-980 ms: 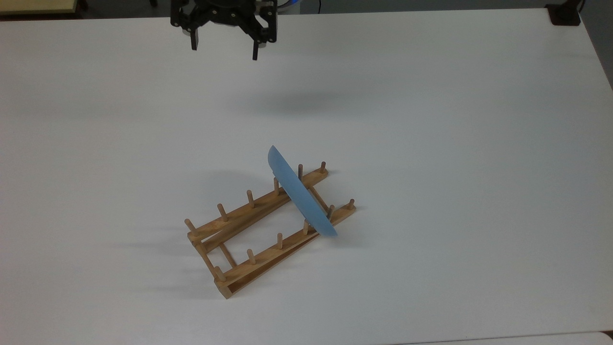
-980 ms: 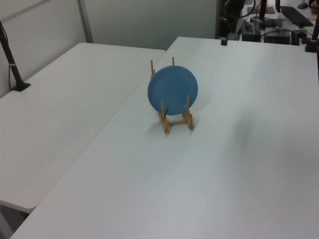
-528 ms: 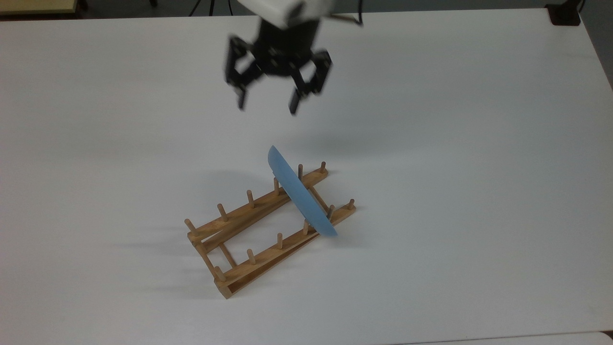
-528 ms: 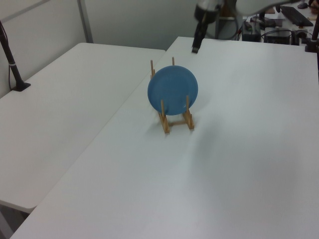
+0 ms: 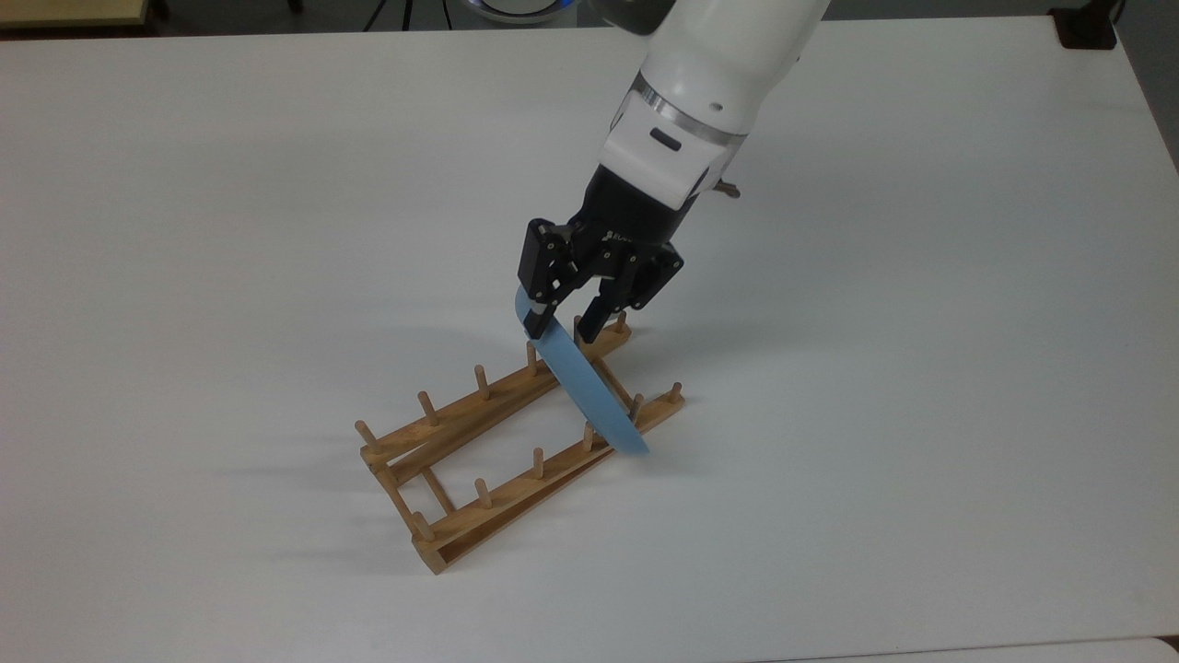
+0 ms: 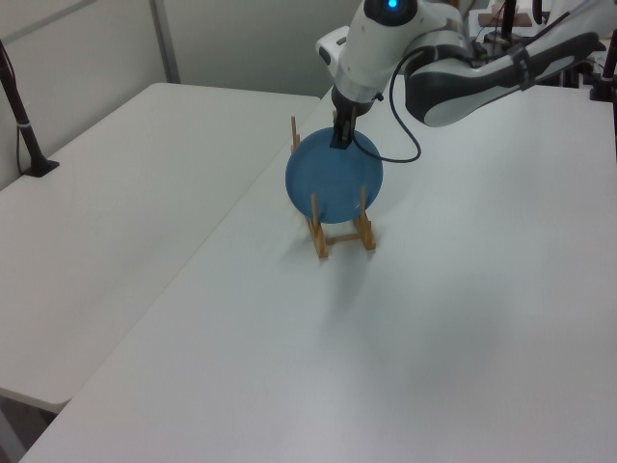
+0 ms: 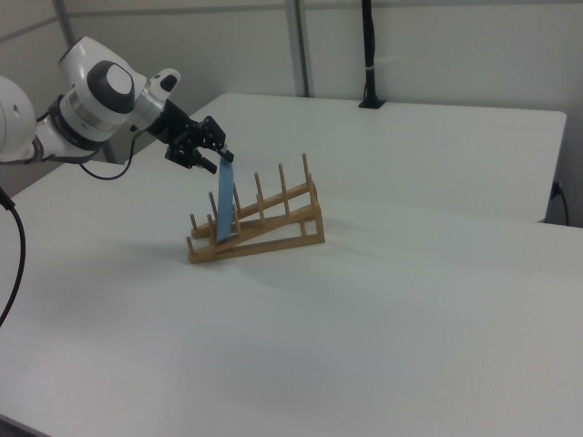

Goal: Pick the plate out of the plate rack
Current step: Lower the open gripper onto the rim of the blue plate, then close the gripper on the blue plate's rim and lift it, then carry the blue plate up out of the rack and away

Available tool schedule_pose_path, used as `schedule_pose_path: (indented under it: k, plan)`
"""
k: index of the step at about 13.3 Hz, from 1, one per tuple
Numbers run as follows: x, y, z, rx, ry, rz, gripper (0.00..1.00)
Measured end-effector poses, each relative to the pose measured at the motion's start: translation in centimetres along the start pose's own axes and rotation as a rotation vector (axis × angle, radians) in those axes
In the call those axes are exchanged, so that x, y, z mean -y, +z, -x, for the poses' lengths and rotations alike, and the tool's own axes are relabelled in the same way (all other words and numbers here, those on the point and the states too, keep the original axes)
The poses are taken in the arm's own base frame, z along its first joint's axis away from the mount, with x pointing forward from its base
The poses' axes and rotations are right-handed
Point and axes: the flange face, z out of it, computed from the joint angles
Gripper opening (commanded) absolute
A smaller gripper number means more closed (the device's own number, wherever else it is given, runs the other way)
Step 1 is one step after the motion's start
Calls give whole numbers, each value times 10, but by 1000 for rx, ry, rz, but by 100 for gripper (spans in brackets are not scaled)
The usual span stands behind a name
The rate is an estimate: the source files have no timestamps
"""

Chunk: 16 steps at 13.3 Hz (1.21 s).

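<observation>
The light-blue plate [image 5: 591,398] stands on edge in the wooden plate rack [image 5: 479,433], between pegs near the rack's low end. In the left view the plate [image 6: 334,181] shows as a full disc above the rack [image 6: 342,236]. In the right view the plate [image 7: 224,208] is a thin upright strip in the sloping rack [image 7: 273,229]. My gripper [image 5: 563,327] is open and straddles the plate's upper rim, one finger on each side. It also appears as gripper [image 6: 340,141] and gripper [image 7: 221,161] at the top edge of the plate.
The rack sits mid-table on a white table [image 5: 875,414]. A black post base [image 5: 1085,28] stands at the top view's far right corner. A second white table [image 6: 96,212] adjoins on the left view's left, with a black pole [image 6: 19,106].
My gripper has come down from the table's far edge, towards the top view's right, to the plate's top rim. Plate and rack have not moved.
</observation>
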Motion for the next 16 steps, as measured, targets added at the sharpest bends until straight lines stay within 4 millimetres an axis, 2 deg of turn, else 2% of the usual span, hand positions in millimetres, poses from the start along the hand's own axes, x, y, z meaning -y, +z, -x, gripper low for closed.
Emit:
schedule_pose_path:
  k: [2,4,5,12,16]
  plan:
    - [-2,2,-2,-7,-11,24,30]
    - [-3,0,-3,-13,-24,43,9]
    - [-3,0,-3,-18,-37,58,1]
    - [-1,-5,-6,-44,-96,130,0]
    - [-19,-29,-13,-89,-95,178,0]
